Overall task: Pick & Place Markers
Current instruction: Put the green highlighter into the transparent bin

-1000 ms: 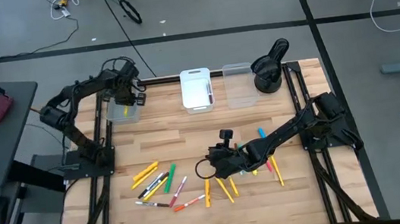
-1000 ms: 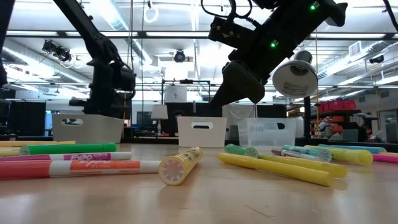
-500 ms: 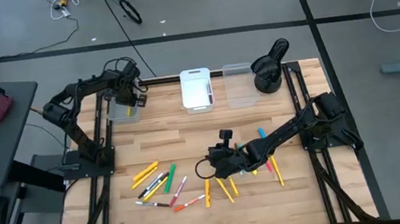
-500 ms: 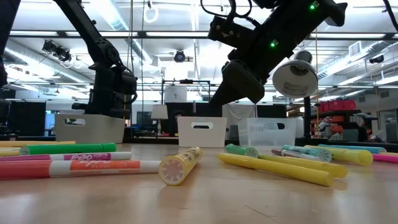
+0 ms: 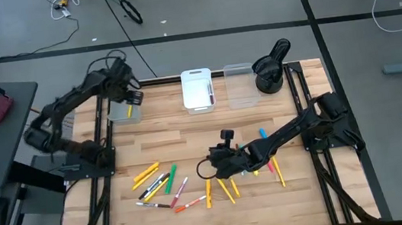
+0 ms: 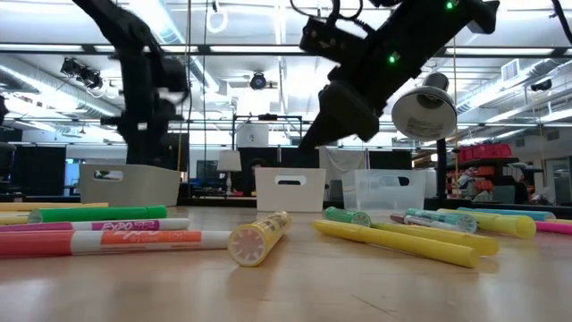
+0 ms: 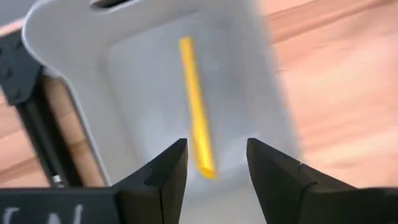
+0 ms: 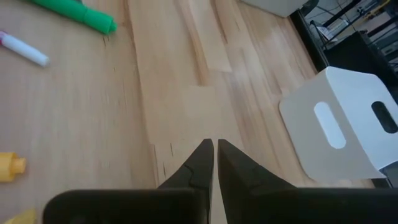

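So from where I'm sitting, the left gripper (image 7: pixel 211 163) is up at the far left corner of the table (image 5: pixel 189 137), hanging over the left bin (image 5: pixel 123 113), fingers apart with nothing between them. A yellow marker (image 7: pixel 196 127) lies inside that bin, just ahead of the fingertips and running lengthwise away from them, not touching. I'd call that one dropped off. What matters next is where the rest are: the loose markers (image 5: pixel 160 185) lie on the near part of the table, well apart from the left bin. The bunch on the left side fans out, mostly on a diagonal. A second bunch of mostly yellow ones (image 5: pixel 226 190) lies just beside the right gripper (image 5: pixel 219 168). That gripper hovers low over the middle of the table with its fingers pressed together, holding nothing I can see. So the right arm is way closer to the pile, while the left one would have to swing back toward the near edge. Whoever goes, the wrist needs turning so the fingers cross a marker's long axis, and those diagonals differ from stick to stick. The white bin (image 5: pixel 197 90) and the clear bin (image 5: pixel 240 86) sit at the far edge; the white one holds at least one dark marker.
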Controlling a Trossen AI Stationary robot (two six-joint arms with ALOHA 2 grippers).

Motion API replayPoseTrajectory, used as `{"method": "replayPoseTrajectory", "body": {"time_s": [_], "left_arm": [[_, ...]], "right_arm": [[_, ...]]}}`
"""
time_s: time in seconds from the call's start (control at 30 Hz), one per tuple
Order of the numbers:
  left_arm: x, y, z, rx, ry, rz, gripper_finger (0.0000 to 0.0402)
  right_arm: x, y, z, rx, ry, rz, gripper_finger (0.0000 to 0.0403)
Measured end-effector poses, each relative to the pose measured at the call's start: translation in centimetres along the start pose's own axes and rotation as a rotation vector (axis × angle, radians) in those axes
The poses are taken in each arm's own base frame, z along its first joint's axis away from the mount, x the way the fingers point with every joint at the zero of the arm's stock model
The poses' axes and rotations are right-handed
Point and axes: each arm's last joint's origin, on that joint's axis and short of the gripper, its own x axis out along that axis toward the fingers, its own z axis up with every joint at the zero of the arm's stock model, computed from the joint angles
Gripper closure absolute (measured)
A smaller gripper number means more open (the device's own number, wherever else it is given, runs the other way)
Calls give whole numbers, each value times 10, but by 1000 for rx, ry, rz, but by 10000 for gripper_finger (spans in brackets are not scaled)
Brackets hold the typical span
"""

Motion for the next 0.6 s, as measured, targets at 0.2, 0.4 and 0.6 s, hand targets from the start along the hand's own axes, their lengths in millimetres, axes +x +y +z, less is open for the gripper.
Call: {"method": "replayPoseTrajectory", "body": {"time_s": [0.2,0.4,0.6], "left_arm": [[-63,-30,-32,118,-202,-195,239],[-113,-69,-82,308,-379,-362,247],[-137,-105,-127,462,-548,-408,248]], "right_arm": [[-16,-12,7,40,-13,10,378],[-44,-29,8,96,49,158,378],[-77,-37,9,119,39,162,378]]}}
